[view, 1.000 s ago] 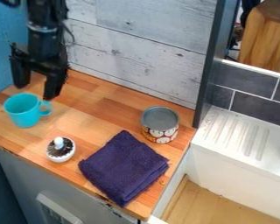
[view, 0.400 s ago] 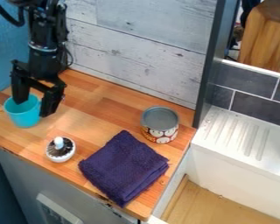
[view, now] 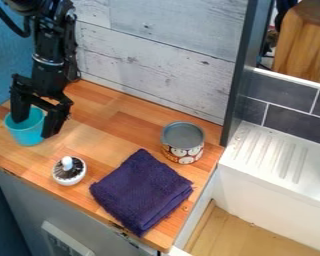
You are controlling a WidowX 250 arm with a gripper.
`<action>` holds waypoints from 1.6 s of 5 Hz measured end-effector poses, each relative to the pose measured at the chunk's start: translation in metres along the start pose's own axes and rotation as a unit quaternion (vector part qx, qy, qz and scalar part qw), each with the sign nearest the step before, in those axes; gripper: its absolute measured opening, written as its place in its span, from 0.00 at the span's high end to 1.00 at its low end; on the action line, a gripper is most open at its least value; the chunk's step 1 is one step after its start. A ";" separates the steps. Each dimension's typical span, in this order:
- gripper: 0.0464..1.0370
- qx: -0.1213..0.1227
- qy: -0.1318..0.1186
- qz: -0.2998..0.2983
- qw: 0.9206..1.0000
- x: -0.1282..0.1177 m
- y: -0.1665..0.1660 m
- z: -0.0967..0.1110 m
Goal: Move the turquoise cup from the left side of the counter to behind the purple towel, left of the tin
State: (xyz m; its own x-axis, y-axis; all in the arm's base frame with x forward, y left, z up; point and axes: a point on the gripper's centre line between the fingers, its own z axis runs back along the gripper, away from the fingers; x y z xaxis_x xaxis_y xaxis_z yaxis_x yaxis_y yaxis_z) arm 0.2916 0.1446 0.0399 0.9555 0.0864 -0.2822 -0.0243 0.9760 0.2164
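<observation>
1. Turquoise cup (view: 28, 134): it stands upright on the wooden counter (view: 108, 118), towards the blue wall (view: 8, 47), and your black gripper (view: 34, 127) is right at it.
2. Your gripper's fingers are spread wide, with no grip closed on anything. One finger (view: 20, 106) comes down at the cup's mouth; the other finger (view: 54, 122) hangs beside it, on the side nearer the towel (view: 142, 192).
3. Expect the cup to feel stiff and fairly light, with smooth sides that could slip; if it is ceramic, a knock might chip it.
4. Your surest hold is probably across one side near the rim, one finger inside and one outside, closed gently so that it doesn't tip.
5. You also have a small white pot (view: 69, 176) with a pale knob near the cup, and an open can (view: 183, 143) beyond the folded purple towel.
6. You can't see the part of the cup behind the outer finger, nor its bottom inside. You can't tell how deep the inner finger sits, or whether either finger touches the cup. Your arm's base is cut off.
</observation>
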 end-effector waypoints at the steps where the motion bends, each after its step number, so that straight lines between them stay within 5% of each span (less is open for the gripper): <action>1: 0.03 -0.001 -0.011 -0.006 1.000 0.005 -0.001 -0.002; 2: 0.07 -0.011 -0.035 -0.017 0.999 0.011 -0.006 -0.006; 3: 0.33 -0.016 -0.051 -0.020 0.998 0.015 -0.007 -0.007; 5: 0.81 -0.028 -0.045 -0.014 0.998 0.011 0.000 -0.009; 6: 0.94 -0.029 -0.045 -0.014 0.998 0.011 0.000 -0.007; 8: 0.96 -0.020 -0.129 -0.075 0.989 0.014 -0.039 0.044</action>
State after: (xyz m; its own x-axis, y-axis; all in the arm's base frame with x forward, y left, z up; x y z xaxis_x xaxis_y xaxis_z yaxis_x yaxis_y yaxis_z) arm 0.3191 0.0986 0.0688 0.9923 -0.1083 -0.0602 0.1163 0.9816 0.1511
